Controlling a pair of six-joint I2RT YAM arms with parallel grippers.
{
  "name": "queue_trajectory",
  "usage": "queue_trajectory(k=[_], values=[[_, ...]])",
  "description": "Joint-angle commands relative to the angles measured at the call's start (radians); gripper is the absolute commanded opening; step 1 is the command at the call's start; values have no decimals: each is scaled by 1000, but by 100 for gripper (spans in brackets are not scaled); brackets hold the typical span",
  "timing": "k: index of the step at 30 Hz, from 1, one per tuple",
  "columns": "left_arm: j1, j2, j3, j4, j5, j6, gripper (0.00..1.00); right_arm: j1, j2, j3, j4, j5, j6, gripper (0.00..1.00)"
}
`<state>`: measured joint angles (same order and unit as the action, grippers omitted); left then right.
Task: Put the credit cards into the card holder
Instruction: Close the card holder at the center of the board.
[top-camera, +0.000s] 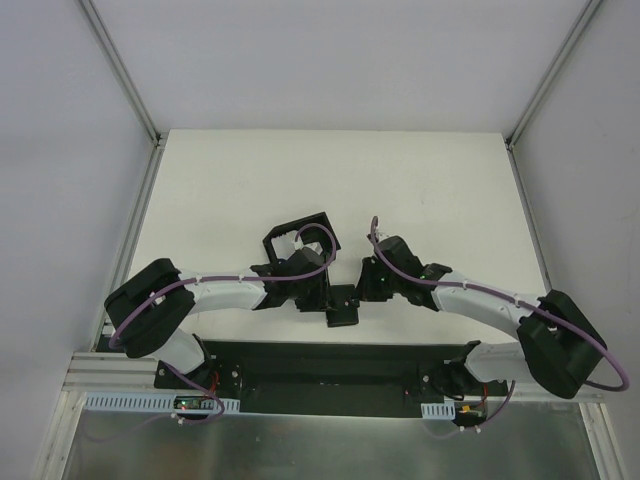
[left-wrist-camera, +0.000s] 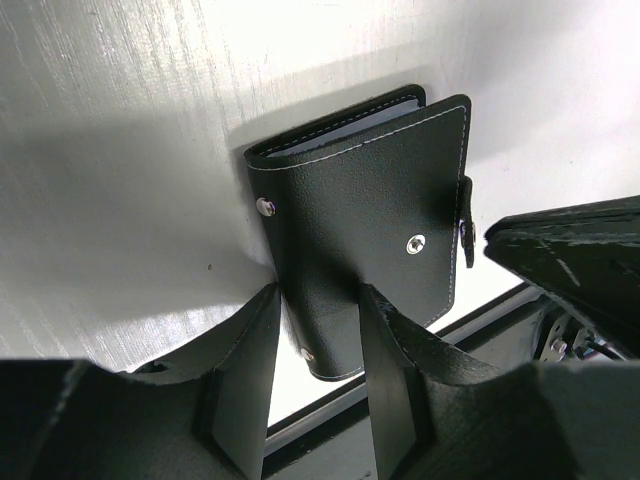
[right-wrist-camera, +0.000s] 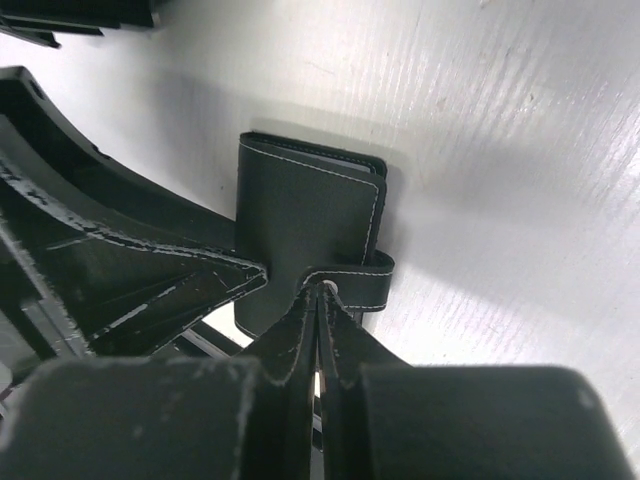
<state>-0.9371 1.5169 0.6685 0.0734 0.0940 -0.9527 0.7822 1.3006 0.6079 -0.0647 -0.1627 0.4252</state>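
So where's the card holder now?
Top view: the card holder sits centre, near the front edge of the table, in front of the black box, between the fingers of the left pincer, with the right pincer shut at its snap tab.

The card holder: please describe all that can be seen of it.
The card holder is black, leather-like, with pale stitching, metal snap studs and bluish-grey inner leaves. It is folded shut but unsnapped, near the table's front edge. The left claw grips its lower end; the right claw is shut just short of its snap tab.
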Motion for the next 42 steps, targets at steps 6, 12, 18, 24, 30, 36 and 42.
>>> queue_trajectory(k=[6,12,18,24,30,36,42], values=[[-8,-3,6,-40,-31,17,37,-34,-44,15,-7,17,6,2],[-9,-4,5,-41,-31,15,37,-34,-23,-7,6,-3,21,2],[-9,-1,9,-40,-28,15,37,-35,-17,-29,28,-15,44,8],[-8,-3,9,-40,-30,14,38,-35,-26,-42,25,-6,46,18],[-8,-6,13,-40,-27,15,38,-35,3,-14,37,-20,32,20],[-9,-6,11,-40,-27,19,38,-37,6,3,45,-29,15,20],[-9,-6,11,-41,-28,19,38,-37,-21,-5,60,-32,18,20]])
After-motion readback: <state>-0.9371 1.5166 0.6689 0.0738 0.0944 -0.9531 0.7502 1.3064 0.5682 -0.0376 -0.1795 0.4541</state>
